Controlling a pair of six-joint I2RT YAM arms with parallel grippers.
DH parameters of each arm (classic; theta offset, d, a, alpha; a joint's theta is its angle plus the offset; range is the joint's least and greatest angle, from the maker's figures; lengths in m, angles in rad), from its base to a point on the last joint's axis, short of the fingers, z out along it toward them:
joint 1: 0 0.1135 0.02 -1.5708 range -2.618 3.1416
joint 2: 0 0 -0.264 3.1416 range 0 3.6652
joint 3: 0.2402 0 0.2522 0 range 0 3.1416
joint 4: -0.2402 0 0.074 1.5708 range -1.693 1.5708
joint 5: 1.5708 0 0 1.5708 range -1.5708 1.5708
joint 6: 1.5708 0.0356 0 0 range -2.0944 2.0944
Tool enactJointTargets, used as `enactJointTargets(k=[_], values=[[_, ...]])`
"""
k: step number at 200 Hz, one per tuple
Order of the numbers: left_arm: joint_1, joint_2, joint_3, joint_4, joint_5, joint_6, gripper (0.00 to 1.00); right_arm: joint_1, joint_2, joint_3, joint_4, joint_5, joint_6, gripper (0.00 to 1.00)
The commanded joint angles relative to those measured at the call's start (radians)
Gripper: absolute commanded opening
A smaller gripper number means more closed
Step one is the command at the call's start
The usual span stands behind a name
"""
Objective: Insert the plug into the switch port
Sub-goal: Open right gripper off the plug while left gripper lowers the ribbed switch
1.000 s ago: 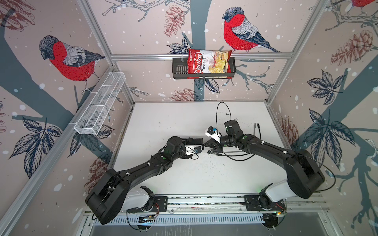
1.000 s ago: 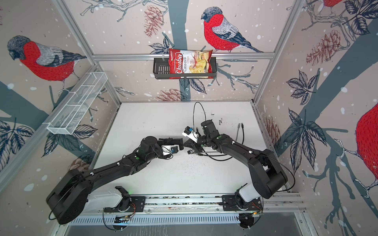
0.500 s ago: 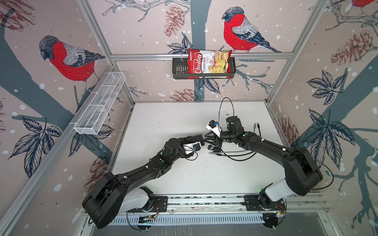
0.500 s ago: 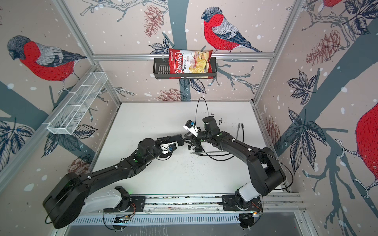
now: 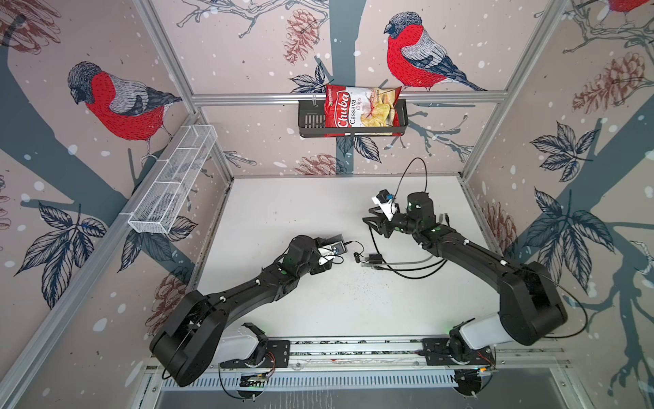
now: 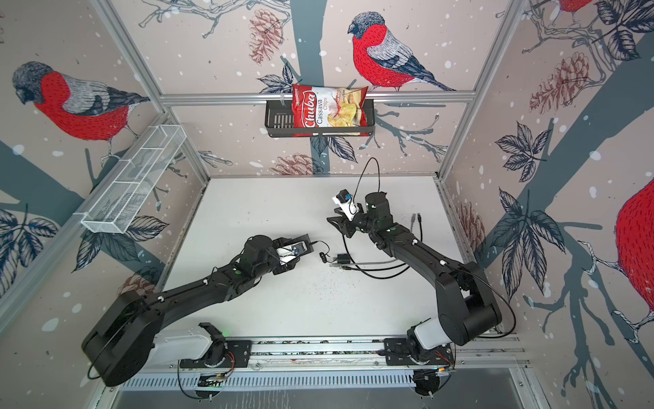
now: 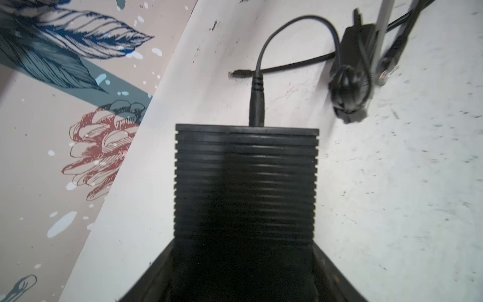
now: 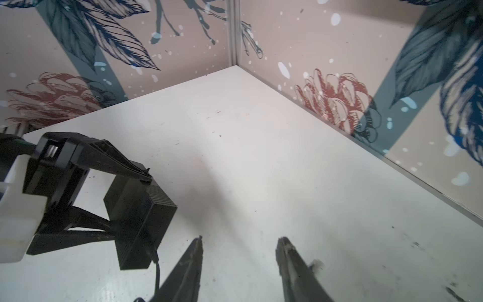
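Switch (image 7: 245, 183), cord-end (image 7: 257, 123) forward, along left end effector (image 8: 130, 206)

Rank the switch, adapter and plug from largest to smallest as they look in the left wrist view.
1. switch: closest in this view, so its lead is exaggerated.
2. adapter: farther off, so it may look smaller than it is.
3. plug: the slim barrel at the switch's edge.

The left arm (image 5: 247, 290) stretches low toward the middle, jaws clamped; the right arm (image 5: 470, 255) is raised, jaws parted, empty.
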Motion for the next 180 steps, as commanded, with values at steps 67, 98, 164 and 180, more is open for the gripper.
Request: enactJointTargets(k=[67,98,164,180], values=[[0.053,0.254,0.279,-0.326,-0.115,-0.344,0.0,-0.018,-0.004,-0.092,0.012,0.326,0.272,0.48],[0.067,0.34,0.362,-0.438,-0.115,-0.405,0.0,0.001,-0.047,-0.151,-0.016,0.325,0.301,0.48],[0.091,0.414,0.4,-0.502,-0.083,-0.461,0.0,0.087,-0.099,-0.238,-0.069,0.326,0.295,0.48],[0.103,0.425,0.408,-0.519,-0.066,-0.474,0.0,0.101,-0.102,-0.246,-0.081,0.323,0.3,0.48]])
